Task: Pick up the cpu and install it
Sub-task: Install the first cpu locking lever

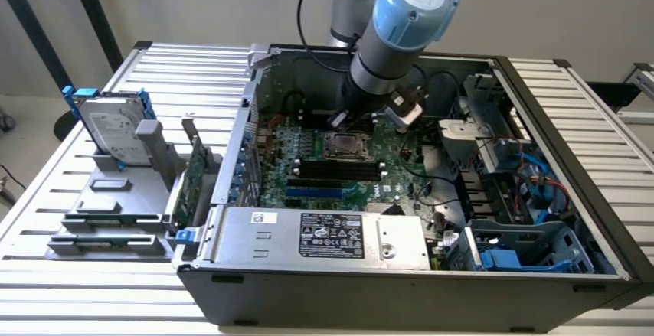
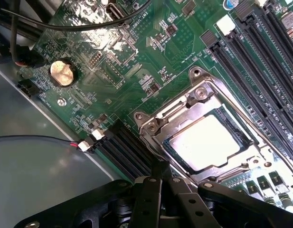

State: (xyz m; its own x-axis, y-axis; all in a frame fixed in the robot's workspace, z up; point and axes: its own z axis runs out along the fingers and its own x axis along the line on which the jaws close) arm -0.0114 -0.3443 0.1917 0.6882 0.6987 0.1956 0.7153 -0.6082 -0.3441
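Near the middle of the exterior frame, the gripper (image 1: 351, 119) hung inside the open computer case (image 1: 409, 290), at the end of the grey and blue arm (image 1: 403, 22) that reached down from the upper edge. It sat just above the motherboard (image 1: 306, 179), close to the processor socket (image 1: 344, 147).

The cpu (image 2: 208, 142) lay flat in that socket, its pale metal top catching the light and the steel socket frame (image 2: 198, 95) bordering it on all sides. In the exterior view the cpu (image 1: 344, 148) showed as a small square just below the gripper, slightly above the frame's centre.

From the wrist camera, the gripper (image 2: 161, 173) appeared as black linkages with its claw pressed together and pinching nothing. Its tip hovered beside the socket frame's edge, next to a bank of black memory slots (image 2: 125, 147). More long memory slots (image 2: 260, 61) ran past the far side of the socket, and a round coin battery (image 2: 62, 72) sat on the green board well apart from the cpu.

At the exterior view's left, outside the case, a silver hard drive (image 1: 107, 133) with blue rails stood upright in a grey holder (image 1: 103, 221). A green circuit card (image 1: 189, 187) stood on edge between the holder and the case wall. Along the lower middle of the frame, a metal power supply (image 1: 317, 236) with a dark label lay inside the case. Everything rested on a slatted table (image 1: 572, 106).
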